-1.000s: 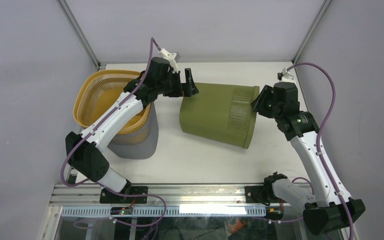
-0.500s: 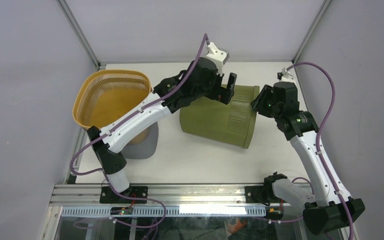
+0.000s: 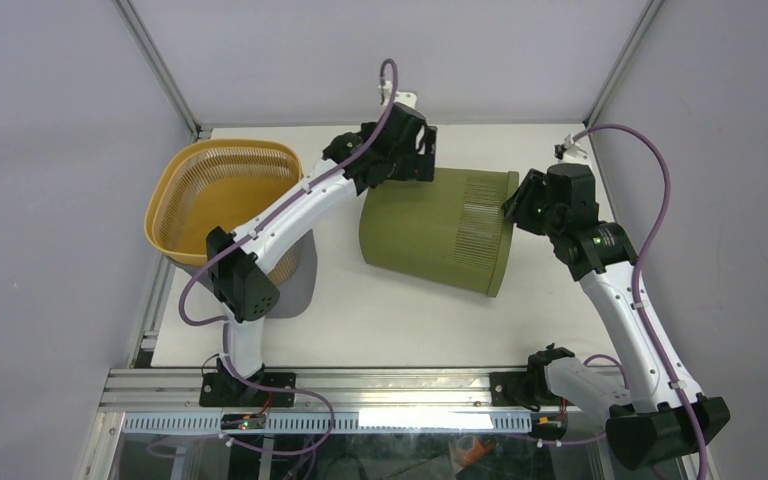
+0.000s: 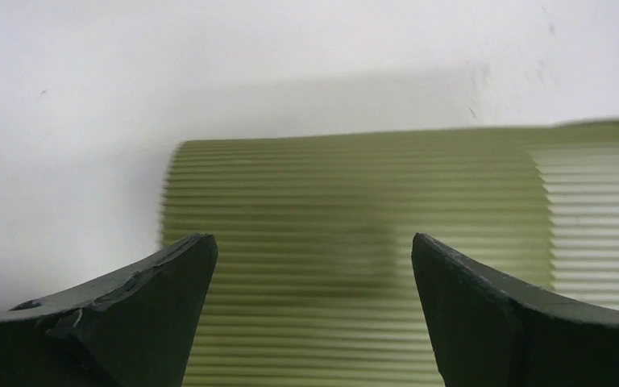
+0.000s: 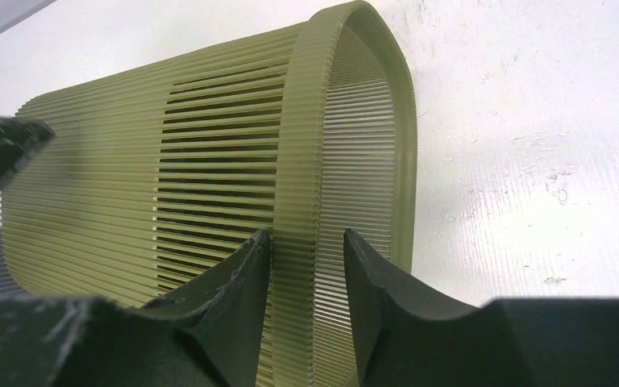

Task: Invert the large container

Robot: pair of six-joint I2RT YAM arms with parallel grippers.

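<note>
The large container (image 3: pixel 430 230) is olive green and ribbed. It lies on its side on the white table with its open mouth to the right. My right gripper (image 3: pixel 513 205) is shut on its rim, one finger outside and one inside the mouth, as the right wrist view (image 5: pixel 306 238) shows on the container (image 5: pixel 129 185). My left gripper (image 3: pixel 412 165) is open and empty, just above the container's far upper side near the closed end. In the left wrist view the open gripper (image 4: pixel 314 242) has the ribbed wall (image 4: pixel 355 201) between and below its fingers.
An orange slatted basket (image 3: pixel 220 195) sits on an upturned grey container (image 3: pixel 298 285) at the left of the table. The enclosure's walls and corner posts stand close behind and beside the table. The left arm stretches across from the basket to the container.
My left gripper has swung right from beside the basket to above the container's far side, then drawn slightly back left. The right gripper and the container have not moved.
</note>
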